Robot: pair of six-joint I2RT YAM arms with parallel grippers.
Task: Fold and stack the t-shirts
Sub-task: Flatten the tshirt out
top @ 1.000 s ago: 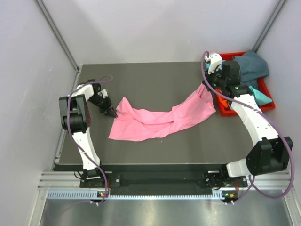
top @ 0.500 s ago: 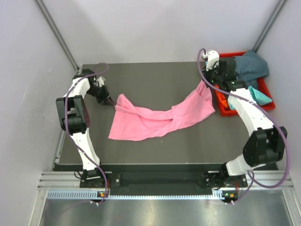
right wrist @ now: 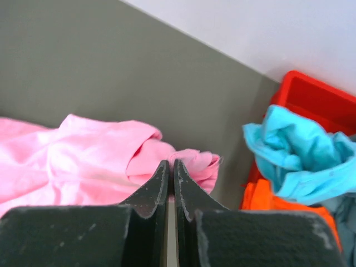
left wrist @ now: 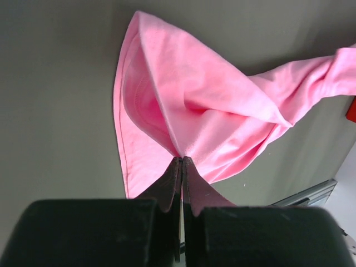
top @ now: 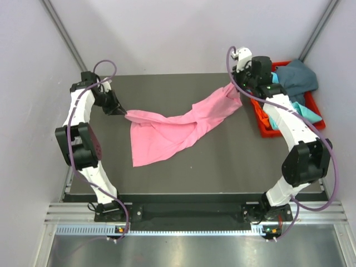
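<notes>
Dark table (top: 222,161): left gripper (top: 124,114) and right gripper (top: 237,92) each pinch the pink t-shirt (top: 161,136), stretched between them

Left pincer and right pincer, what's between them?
The pink t-shirt, stretched from left pincer to right pincer, sagging onto the table; top view shows it.

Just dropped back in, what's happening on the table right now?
Both arms have the pink shirt. The left gripper is shut on one end at the far left of the table, and the right gripper is shut on the other end beside the bin. The shirt hangs twisted between them, unfolded, with its lower part on the table. The turquoise shirt, orange shirt and dark teal shirt sit in the bin.
</notes>
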